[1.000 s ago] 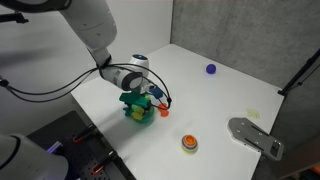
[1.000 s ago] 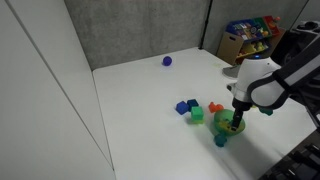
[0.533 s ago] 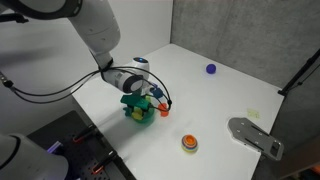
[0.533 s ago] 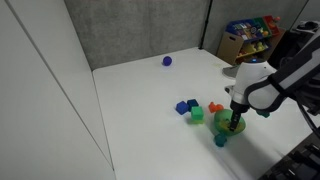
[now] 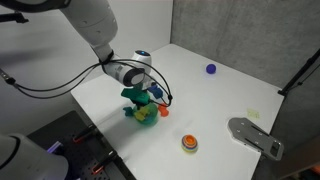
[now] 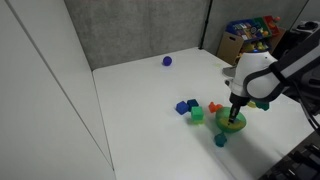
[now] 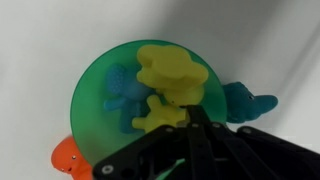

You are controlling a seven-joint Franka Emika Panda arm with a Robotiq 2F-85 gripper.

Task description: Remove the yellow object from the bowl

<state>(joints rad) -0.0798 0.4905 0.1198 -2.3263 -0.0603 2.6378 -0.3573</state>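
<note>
If your claw [image 7: 187, 113] is clamped on just the edge of the yellow object [image 7: 170, 72], it can slip and fall into the bowl [image 7: 93, 100] when you jerk.

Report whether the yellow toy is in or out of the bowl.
In: the wrist view shows the yellow toy within the green bowl's rim, beside a blue piece.

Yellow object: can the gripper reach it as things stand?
Probably yes: the gripper hangs right over the bowl, and the yellow object lies uncovered there, beside a blue piece. Whether it is gripped, I cannot tell.
</note>
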